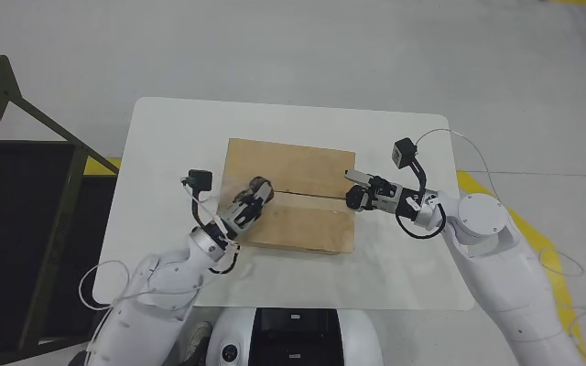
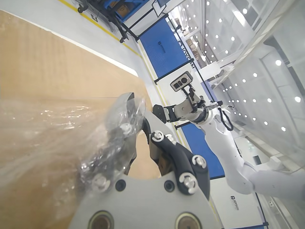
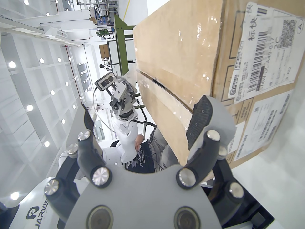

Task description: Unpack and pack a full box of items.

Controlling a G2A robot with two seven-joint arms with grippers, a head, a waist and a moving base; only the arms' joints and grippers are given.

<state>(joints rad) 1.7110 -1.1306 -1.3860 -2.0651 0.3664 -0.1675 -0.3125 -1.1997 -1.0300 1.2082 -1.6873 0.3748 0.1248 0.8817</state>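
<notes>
Box [image 1: 288, 174]: closed, mid-table [image 1: 165, 146]; its seam [image 1: 302, 193] runs straight from one gripper to the other.
Left gripper [image 1: 252, 199]: closed on clear film [image 2: 71, 120] at the seam's left end.
Right gripper [image 1: 355, 196]: open, at the seam's right end.
Next pull: probably along the seam.

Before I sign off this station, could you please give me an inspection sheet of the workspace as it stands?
Surface: white table; the box stands mid-table.
Job's things: cardboard box, flaps shut and meeting in a middle seam; labels on one end face; clear film over part of its top.
Clutter: nothing seen.
Grippers: left gripper at one end of the box, film crumpled around it; right gripper open at the seam's other end.
Cables: white cable loops beside the left arm; thin cable arches over the right wrist.
Surroundings: grey floor, yellow floor line, dark rack beside the table.
</notes>
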